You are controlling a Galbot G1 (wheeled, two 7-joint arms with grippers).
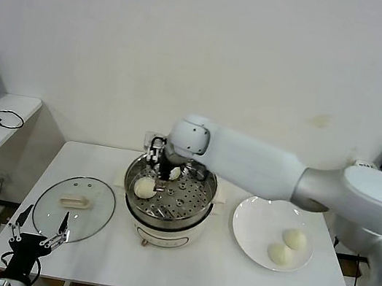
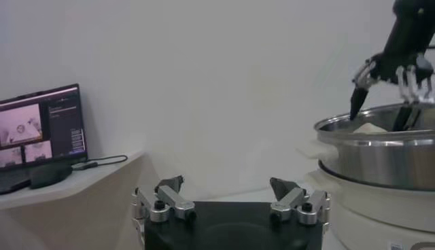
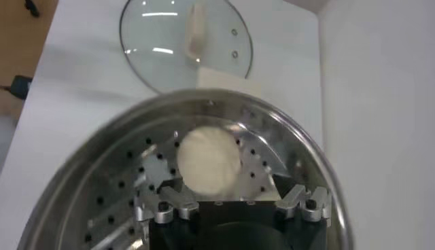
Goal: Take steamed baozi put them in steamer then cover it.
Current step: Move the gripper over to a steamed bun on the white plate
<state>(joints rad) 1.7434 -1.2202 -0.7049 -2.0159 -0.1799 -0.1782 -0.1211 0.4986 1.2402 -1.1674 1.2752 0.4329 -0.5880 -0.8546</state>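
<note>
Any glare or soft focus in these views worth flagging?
Right wrist view: window-like reflections streak the round clear glass lid, and the shiny steel steamer rim looks smeared. Left wrist view: the steamer wall shows bright banding. Head view: even light, soft shadows under the flat white plate.

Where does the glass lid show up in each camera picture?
Head view: the glass lid lies flat on the table, on the steamer's left.
Left wrist view: not in it.
Right wrist view: lid beyond the steamer's rim.
Shared landmark: the steamer, in all three.
</note>
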